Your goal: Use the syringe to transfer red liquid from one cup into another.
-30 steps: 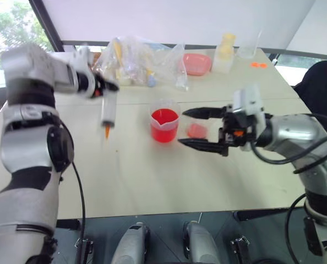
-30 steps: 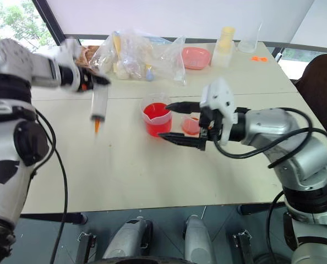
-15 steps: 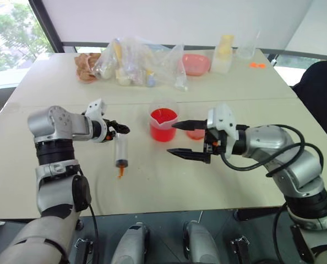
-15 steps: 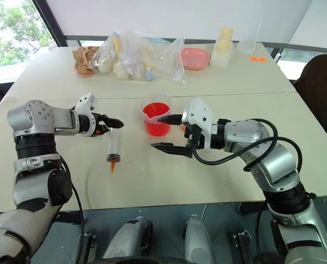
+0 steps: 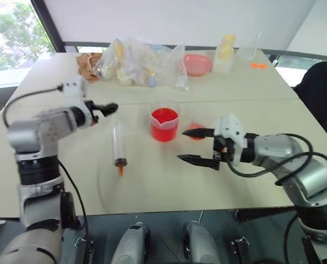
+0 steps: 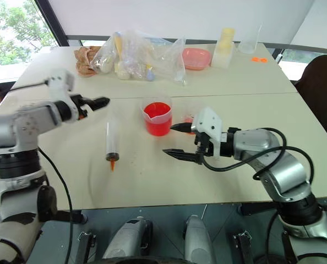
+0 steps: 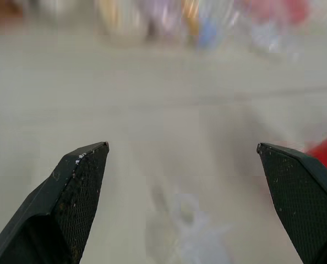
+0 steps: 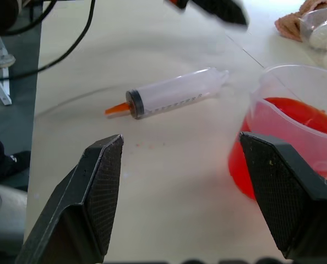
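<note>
Red liquid (image 5: 164, 118) fills the larger cup (image 5: 164, 125) on the counter (image 5: 251, 93); the smaller cup (image 5: 195, 132) with its shallow orange-red layer stands just beside it, right behind the upper finger of our right gripper (image 5: 197, 145). That gripper's fingers stand wide apart, empty, hovering low over the counter, pointing toward our left.

Syringe (image 5: 118, 145) lies flat on the counter, free of both grippers, orange tip toward us, plunger end toward the left gripper (image 5: 104, 109). The left fingers are spread, holding nothing, raised just beyond the plunger end. In the right wrist view the syringe (image 8: 174, 92) sits ahead of the right fingers (image 8: 100, 192), the larger cup (image 8: 287, 129) close by the other finger.

Our reading: the syringe is set down and no draw is under way; whether the transfer is finished we cannot tell. If more liquid is wanted, the next move calls for closing on the barrel mid-length, lifting it, and bringing the tip down into the larger cup.
</note>
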